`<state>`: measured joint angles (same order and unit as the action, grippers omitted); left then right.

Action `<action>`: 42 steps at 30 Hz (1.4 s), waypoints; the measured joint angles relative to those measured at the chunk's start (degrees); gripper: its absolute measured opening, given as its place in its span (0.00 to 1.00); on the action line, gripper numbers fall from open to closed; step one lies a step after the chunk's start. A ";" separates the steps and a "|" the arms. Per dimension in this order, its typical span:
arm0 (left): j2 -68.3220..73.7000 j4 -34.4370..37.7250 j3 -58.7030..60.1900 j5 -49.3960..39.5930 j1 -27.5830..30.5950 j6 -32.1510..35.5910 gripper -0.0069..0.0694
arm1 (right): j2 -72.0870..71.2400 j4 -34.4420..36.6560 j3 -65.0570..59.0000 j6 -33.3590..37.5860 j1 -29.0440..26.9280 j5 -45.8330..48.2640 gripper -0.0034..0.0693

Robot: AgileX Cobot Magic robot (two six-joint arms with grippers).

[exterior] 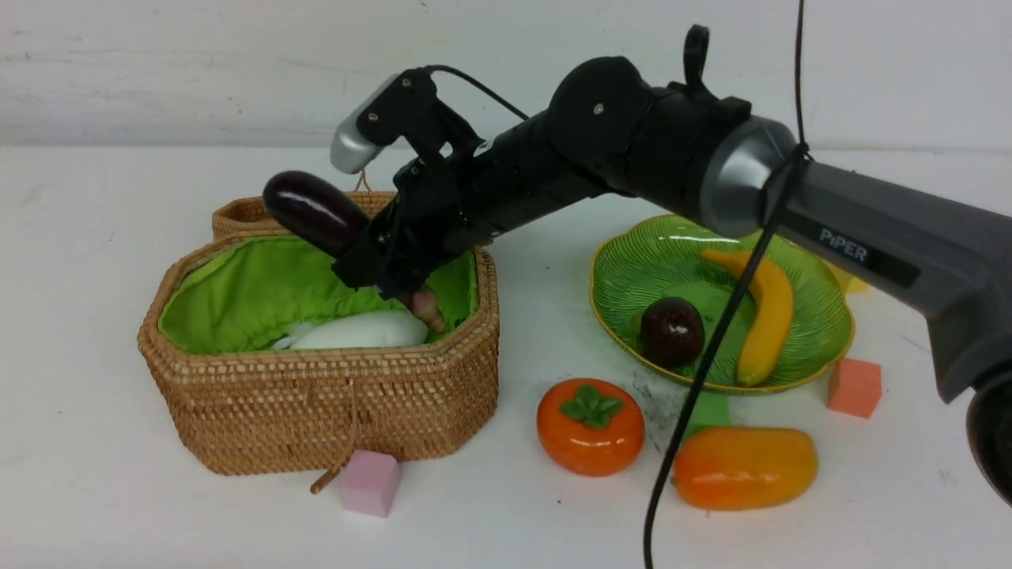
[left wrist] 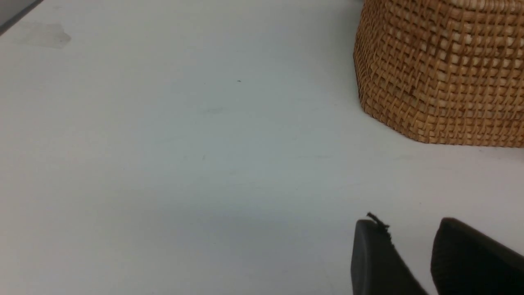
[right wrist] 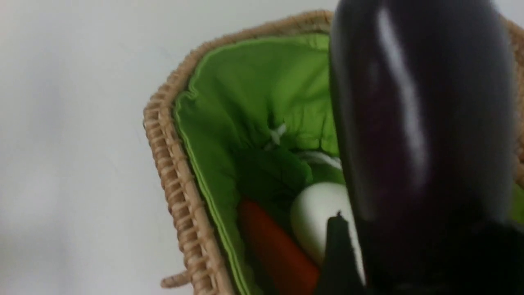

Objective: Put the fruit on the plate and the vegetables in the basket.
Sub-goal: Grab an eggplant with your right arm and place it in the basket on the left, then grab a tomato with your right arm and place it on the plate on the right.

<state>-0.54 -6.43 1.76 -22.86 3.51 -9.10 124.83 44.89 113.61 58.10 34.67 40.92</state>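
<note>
- Eggplant (exterior: 308,207) slants above the basket (exterior: 316,411), its lower end pinched by my right end effector (exterior: 357,254).
- My left end effector (left wrist: 407,229) waits outside, spread.

On the table (exterior: 71,395) before me, item by item:

Basket (exterior: 332,403): to my left, its lid (exterior: 241,213) behind it. In it, radish (exterior: 356,330) and carrot (right wrist: 274,246), side by side.

Eggplant (exterior: 312,209): in my right gripper (exterior: 368,257), tilted above the basket.

Cube by the basket (exterior: 370,482): just before the basket.

Plate (exterior: 624,316): to the right of the basket. In it, mangosteen (exterior: 672,332) on the left, banana (exterior: 771,316) to its right.

Persimmon (exterior: 590,431): nearer me, between basket and plate.

Mango (exterior: 747,468): right of the persimmon, before the plate.

Middle cube (exterior: 711,411): between mango and plate.

Right-hand cube (exterior: 855,387): near the plate's front right edge.
</note>
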 joint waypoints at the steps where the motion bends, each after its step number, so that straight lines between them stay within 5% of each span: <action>1: 0.00 0.00 0.00 0.00 0.00 0.00 0.37 | 0.00 -0.49 0.02 -0.47 0.00 0.53 0.75; 4: 0.00 0.00 0.00 0.00 0.00 0.00 0.37 | 0.00 -0.81 0.02 -1.11 0.00 2.58 0.86; 9: 0.00 0.00 0.00 0.00 0.00 0.00 0.37 | 0.00 -0.18 0.02 -1.44 0.00 6.37 0.90; 24: 0.00 0.00 0.00 0.00 0.00 0.00 0.38 | -2.65 -2.62 0.30 -0.16 -6.40 21.97 0.64; 34: 0.00 0.00 0.00 0.00 0.00 0.00 0.40 | -14.44 -18.31 -0.21 -16.59 -11.78 25.94 0.62; 42: 0.00 0.00 0.00 0.00 0.00 0.00 0.40 | -22.06 -21.06 -13.65 -24.50 -16.22 22.37 0.65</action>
<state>-0.54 -6.43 1.76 -22.86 3.51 -9.10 102.77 23.83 99.97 33.60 18.45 63.29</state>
